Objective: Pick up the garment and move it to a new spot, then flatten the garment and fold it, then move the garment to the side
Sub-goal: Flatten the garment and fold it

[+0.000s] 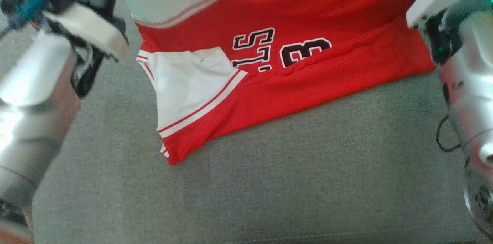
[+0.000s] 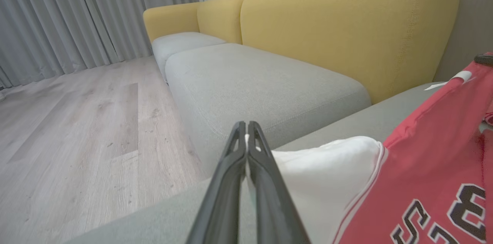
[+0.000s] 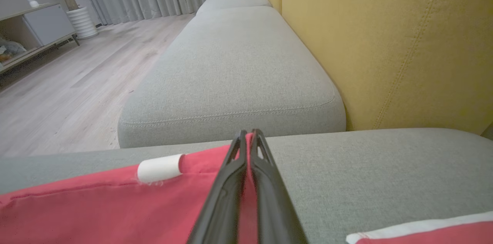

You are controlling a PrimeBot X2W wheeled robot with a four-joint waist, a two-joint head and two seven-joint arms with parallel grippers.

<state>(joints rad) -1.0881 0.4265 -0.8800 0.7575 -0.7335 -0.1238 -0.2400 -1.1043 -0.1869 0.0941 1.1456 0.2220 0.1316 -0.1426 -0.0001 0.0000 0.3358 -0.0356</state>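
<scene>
The garment (image 1: 308, 44) is a red jersey with white sleeves and black lettering. Its lower part lies creased on the grey sofa seat (image 1: 269, 190), and its upper edge is lifted between my two arms. In the left wrist view my left gripper (image 2: 246, 131) is shut on the white sleeve (image 2: 327, 174), with the red body (image 2: 431, 151) to its right. In the right wrist view my right gripper (image 3: 249, 136) is shut on the red hem (image 3: 115, 205), next to a small white tag (image 3: 160, 167). Both silver forearms frame the head view at its left and right edges.
The yellow backrest (image 2: 346, 24) runs behind the grey seat cushions (image 3: 231, 67). A wooden floor (image 2: 77, 140) lies beyond the sofa's front edge, with grey curtains (image 2: 57, 13), a low cabinet (image 3: 34, 28) and a white ribbed pot (image 3: 83, 22) further off.
</scene>
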